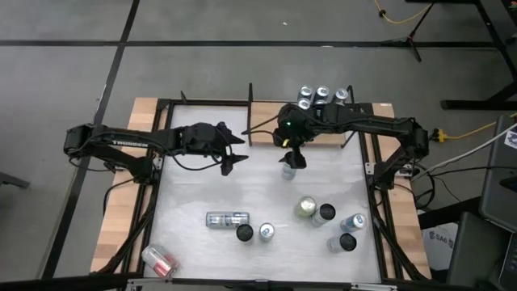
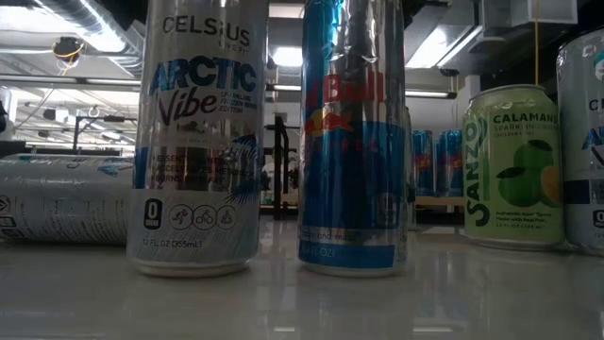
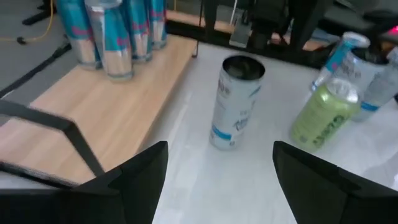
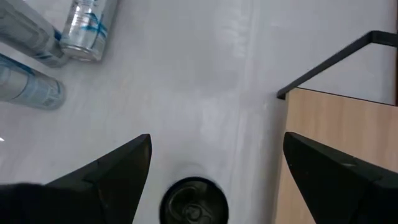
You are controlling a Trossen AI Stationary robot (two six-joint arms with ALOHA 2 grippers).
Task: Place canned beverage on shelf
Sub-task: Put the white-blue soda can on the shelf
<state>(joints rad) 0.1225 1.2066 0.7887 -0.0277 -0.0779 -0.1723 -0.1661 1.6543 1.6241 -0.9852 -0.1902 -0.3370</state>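
Observation:
A white can [image 1: 288,170] stands upright on the white table just near of the shelf [image 1: 266,121], a light-brown board with black uprights at the table's far edge. Several blue cans [image 1: 322,94] stand on the shelf's right end. My right gripper [image 1: 292,155] is open just above and far of the white can, whose top [image 4: 193,200] shows between the fingers in the right wrist view. My left gripper [image 1: 234,151] is open and empty to the can's left. In the left wrist view [image 3: 221,146] the can [image 3: 236,102] stands ahead of it.
Several more cans are on the near half of the table: one lying [image 1: 228,219], a green one [image 1: 306,207], and others standing [image 1: 342,242]. A can lies at the table's near left corner [image 1: 159,260]. The shelf's left part [image 3: 106,112] is bare board.

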